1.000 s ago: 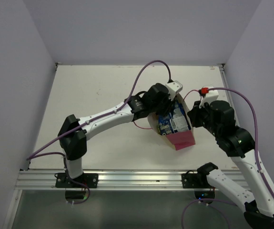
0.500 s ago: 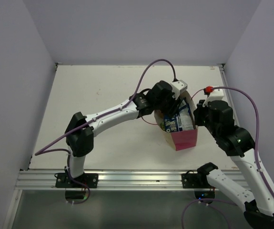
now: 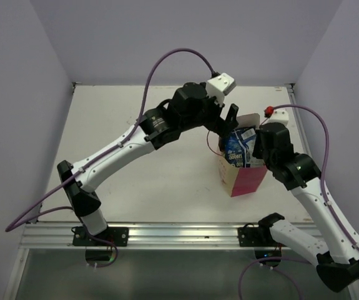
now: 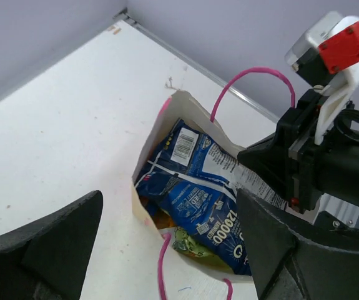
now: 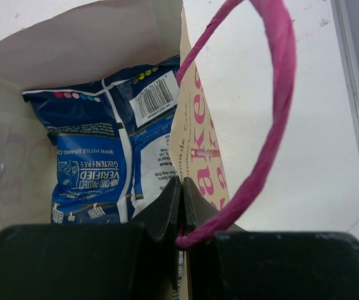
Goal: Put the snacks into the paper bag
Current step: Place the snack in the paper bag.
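The paper bag (image 3: 246, 180) stands upright at the table's right, cream with a magenta side. My right gripper (image 5: 181, 187) is shut on its cream wall (image 5: 195, 119), right beside the pink cord handle (image 5: 273, 125). One dark blue snack packet sticks up out of the bag's mouth. Under it show a green wrapped one (image 4: 191, 242) and a bit of orange (image 4: 160, 220). My left gripper (image 4: 173, 250) hangs wide open above the bag's mouth with nothing between its fingers. From above, the left gripper (image 3: 231, 117) is just behind the bag.
The bag's left handle cord (image 4: 162, 269) hangs out past its left side. The right arm's wrist (image 4: 316, 156) crowds the bag's right side. A metal rail (image 3: 167, 234) runs along the table's near edge, and walls close in on both sides.
My left gripper has opened wide and risen up and back out of the bag, leaving a blue packet inside. The bag has shifted a little right and stands straighter.
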{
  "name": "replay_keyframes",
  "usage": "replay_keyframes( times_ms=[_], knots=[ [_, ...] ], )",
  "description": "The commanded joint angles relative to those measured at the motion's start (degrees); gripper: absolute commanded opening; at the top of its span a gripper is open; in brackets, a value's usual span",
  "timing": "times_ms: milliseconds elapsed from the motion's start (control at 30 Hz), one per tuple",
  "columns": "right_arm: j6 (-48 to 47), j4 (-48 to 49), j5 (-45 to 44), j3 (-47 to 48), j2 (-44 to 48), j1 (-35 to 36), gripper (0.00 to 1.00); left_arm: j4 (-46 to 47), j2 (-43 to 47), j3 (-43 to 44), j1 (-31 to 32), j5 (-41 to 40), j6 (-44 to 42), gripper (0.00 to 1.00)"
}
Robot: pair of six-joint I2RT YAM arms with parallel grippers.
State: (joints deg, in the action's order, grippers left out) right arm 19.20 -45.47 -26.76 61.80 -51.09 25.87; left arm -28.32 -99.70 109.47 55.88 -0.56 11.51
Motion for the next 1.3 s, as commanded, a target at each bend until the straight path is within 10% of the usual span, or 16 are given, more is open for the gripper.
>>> replay_keyframes(
  times_ms=[0,333,833,1267],
  knots=[
    [2.2,-1.9,-3.7,2.5,-1.6,-0.9,0.06,-2.0,5.6,2.5,-0.8,-4.5,1.3,0.92],
    [1.3,-4.9,-4.5,4.2,-1.2,-4.9,0.22,-3.9,16.9,-8.5,-5.1,-18.6,2.7,1.00],
    [-1.0,-8.8,-2.7,7.9,7.8,-5.0,0.78,-3.4,32.1,-27.5,-7.9,-28.1,5.5,1.00],
    [-1.0,-7.5,-4.1,2.9,7.7,-4.9,0.85,-2.5,37.2,-32.6,-7.9,-28.2,6.9,1.00]
  ],
)
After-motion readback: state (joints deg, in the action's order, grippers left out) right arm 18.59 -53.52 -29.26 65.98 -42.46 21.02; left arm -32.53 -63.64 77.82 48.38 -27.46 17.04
